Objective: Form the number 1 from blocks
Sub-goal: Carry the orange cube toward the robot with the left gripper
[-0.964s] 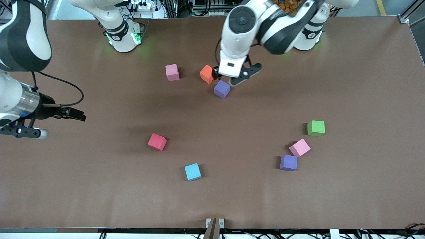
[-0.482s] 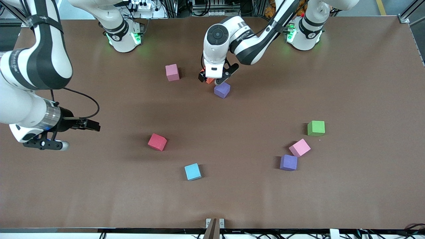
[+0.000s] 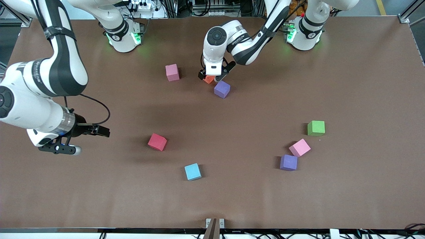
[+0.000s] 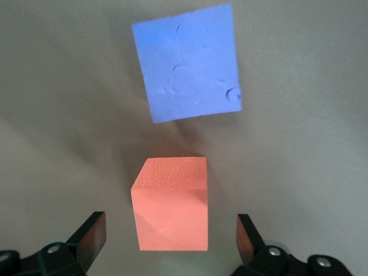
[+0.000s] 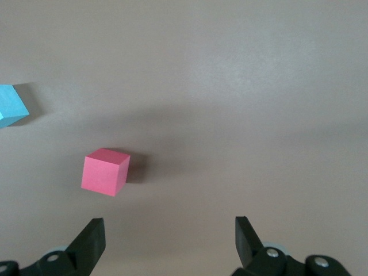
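A: Counter [image 3: 332, 199] first: brown and wide, with both arms out over it. What has changed?

B: Left tool [image 3: 210, 75] has dropped to hover above the small orange foam cube [image 3: 209, 79]; its fingers stand apart on either side, not yet gripping. I judge a grasp is next. Right tool [image 3: 87, 135] has swung in toward the red foam cube [image 3: 157, 142], fingers apart, over bare counter.

A: And the count?

B: Eight cubes. Two purple: one [image 3: 222, 89] just beside the orange, nearer the camera; one [image 3: 288, 162] beside a light pink cube. Two light pink [image 3: 172, 72] [image 3: 299, 147]. One each of orange, red, light blue [image 3: 192, 171] and green [image 3: 316, 128]. All scattered, so no numeral is formed yet.
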